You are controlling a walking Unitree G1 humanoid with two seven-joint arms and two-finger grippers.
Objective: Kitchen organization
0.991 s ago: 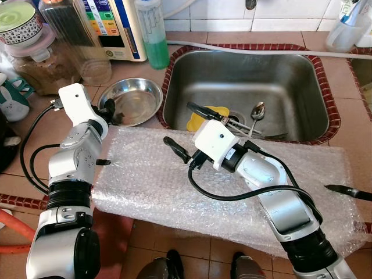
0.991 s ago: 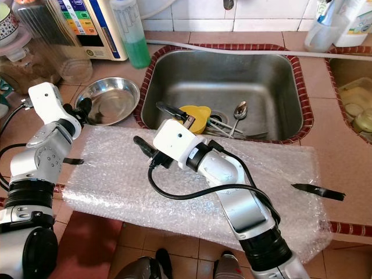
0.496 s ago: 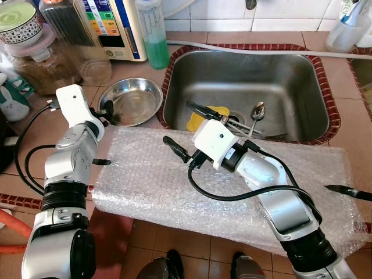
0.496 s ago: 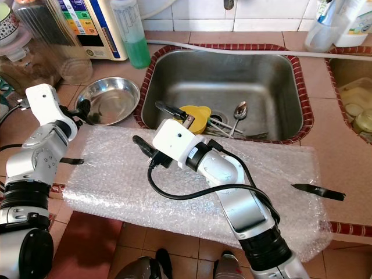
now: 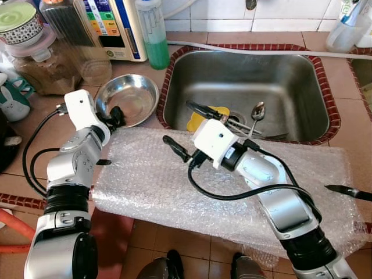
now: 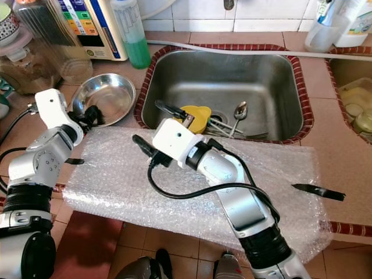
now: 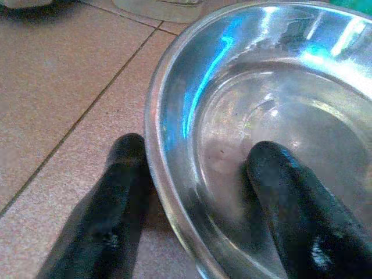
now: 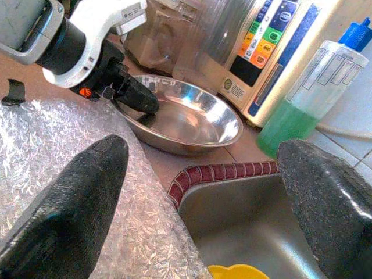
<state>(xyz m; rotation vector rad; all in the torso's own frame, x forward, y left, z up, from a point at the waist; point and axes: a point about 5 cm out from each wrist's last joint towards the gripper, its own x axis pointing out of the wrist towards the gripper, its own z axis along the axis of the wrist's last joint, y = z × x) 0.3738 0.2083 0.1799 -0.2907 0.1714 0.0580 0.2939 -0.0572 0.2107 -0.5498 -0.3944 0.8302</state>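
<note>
A shiny steel bowl [image 5: 132,93] sits on the tiled counter left of the sink. My left gripper [image 5: 114,116] is open at its near rim. In the left wrist view one finger [image 7: 113,209] is outside the bowl [image 7: 279,104] and the other lies inside it. My right gripper [image 5: 179,125] hangs open and empty over the edge of the bubble wrap [image 5: 151,180], by the sink's near left corner. The right wrist view looks between its fingertips [image 8: 64,215] at the bowl [image 8: 192,122].
The sink [image 5: 290,75] holds a yellow cup [image 5: 197,121], a spoon [image 5: 257,110] and forks. A green soap bottle [image 5: 154,35], a water purifier [image 5: 110,26] and jars [image 5: 40,58] stand behind the bowl. A black knife [image 5: 349,191] lies on the wrap at the right.
My left gripper has moved down so its fingers straddle the bowl's rim, and the bowl has shifted slightly left. The right arm has stayed put.
</note>
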